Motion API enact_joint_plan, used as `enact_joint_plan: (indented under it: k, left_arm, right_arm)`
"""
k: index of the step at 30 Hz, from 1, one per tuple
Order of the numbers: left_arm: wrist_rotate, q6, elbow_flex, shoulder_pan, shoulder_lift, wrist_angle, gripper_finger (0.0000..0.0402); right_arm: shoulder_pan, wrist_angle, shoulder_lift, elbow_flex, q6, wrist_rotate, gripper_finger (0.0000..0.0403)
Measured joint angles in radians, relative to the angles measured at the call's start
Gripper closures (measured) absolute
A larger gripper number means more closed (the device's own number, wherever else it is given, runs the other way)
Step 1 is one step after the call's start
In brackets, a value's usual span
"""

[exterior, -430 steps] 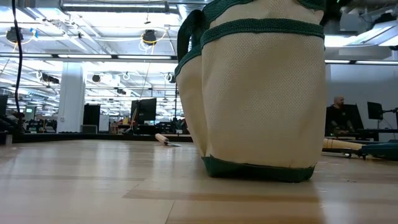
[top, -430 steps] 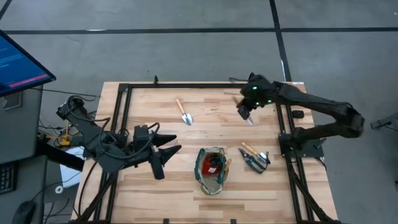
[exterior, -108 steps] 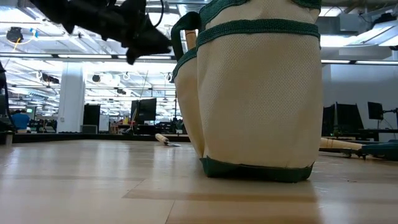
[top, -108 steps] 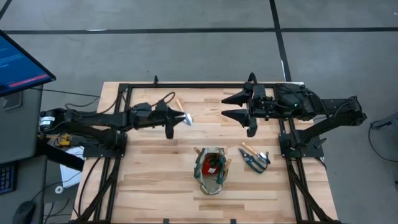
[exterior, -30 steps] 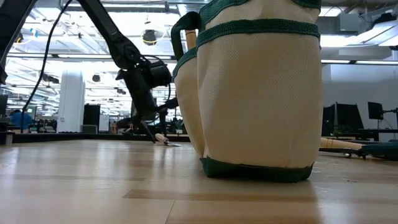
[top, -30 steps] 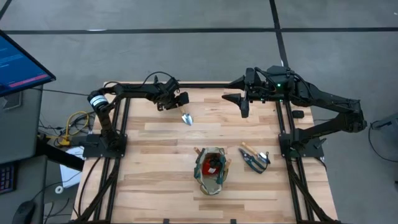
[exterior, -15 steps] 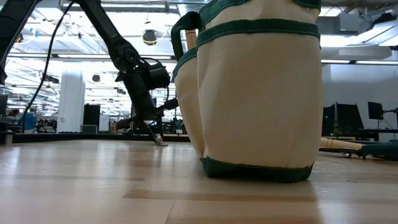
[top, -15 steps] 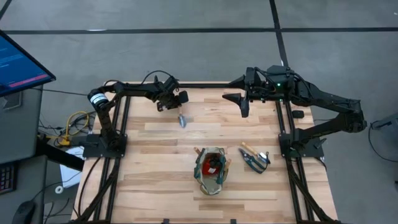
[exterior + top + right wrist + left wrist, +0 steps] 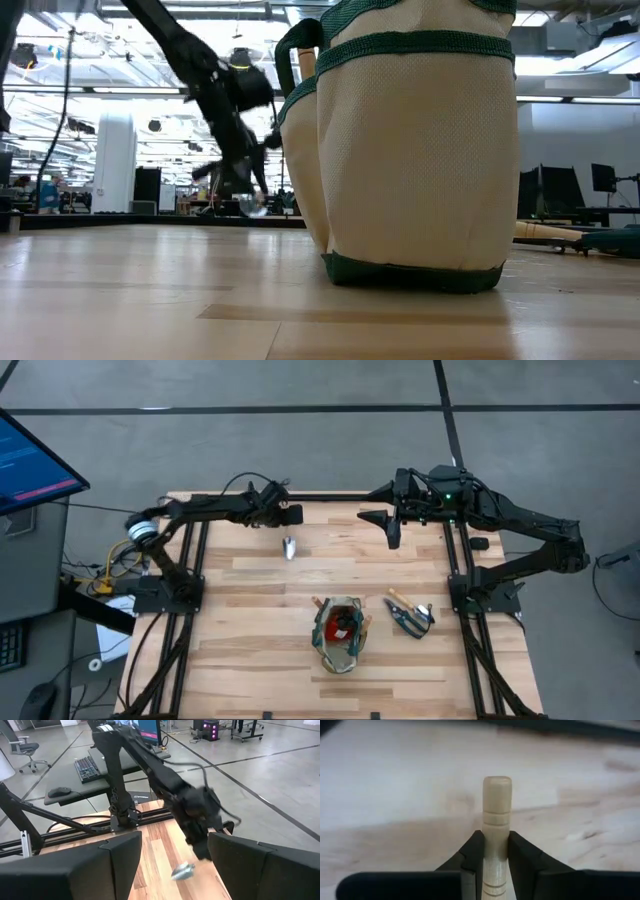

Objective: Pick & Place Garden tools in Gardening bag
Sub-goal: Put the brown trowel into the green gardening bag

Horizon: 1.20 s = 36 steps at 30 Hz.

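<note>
We are looking across a pale wooden table [image 9: 260, 610] — no readable writing anywhere. Nearest, the gardening bag [image 9: 340, 632] is standing with pruning shears [image 9: 410, 615] just beside it. Farther back, the left gripper [image 9: 287, 520] is clamping the trowel [image 9: 289, 547] by its wooden handle, and a second ago that trowel was lying flat — now we are seeing it lifted. The right gripper [image 9: 392, 530] is hovering open at the far edge.
</note>
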State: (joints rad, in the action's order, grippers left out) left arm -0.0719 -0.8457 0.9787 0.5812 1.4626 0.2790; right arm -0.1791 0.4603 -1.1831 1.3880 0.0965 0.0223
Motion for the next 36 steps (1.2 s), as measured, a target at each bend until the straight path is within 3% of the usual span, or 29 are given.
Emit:
enact_joint_plan:
  k: [6, 11, 16, 29, 36]
  left_arm:
    - [-0.271, -0.003, 0.0, -0.124, -0.246, 0.11, 0.0342]
    - [-0.6, -0.032, 0.0, -0.326, -0.413, 0.164, 0.0342]
    - [-0.858, -0.067, 0.0, -0.558, -0.47, 0.169, 0.0342]
    - [-1.022, -0.157, 0.0, -1.085, -0.377, 0.117, 0.0342]
    - [-1.224, -0.08, 0.001, -1.342, -0.322, -0.039, 0.0342]
  right_arm:
    - [0.0, 0.0, 0.0, 0.0, 0.001, 0.0, 0.0182]
    - [0.003, -0.001, 0.0, 0.0, 0.015, 0.0, 0.0182]
    - [0.013, -0.001, 0.0, 0.0, 0.066, 0.0, 0.0182]
    - [0.155, -0.003, 0.0, 0.0, 0.114, 0.0, 0.0182]
    - [0.239, -0.014, 0.0, 0.0, 0.135, 0.003, 0.0182]
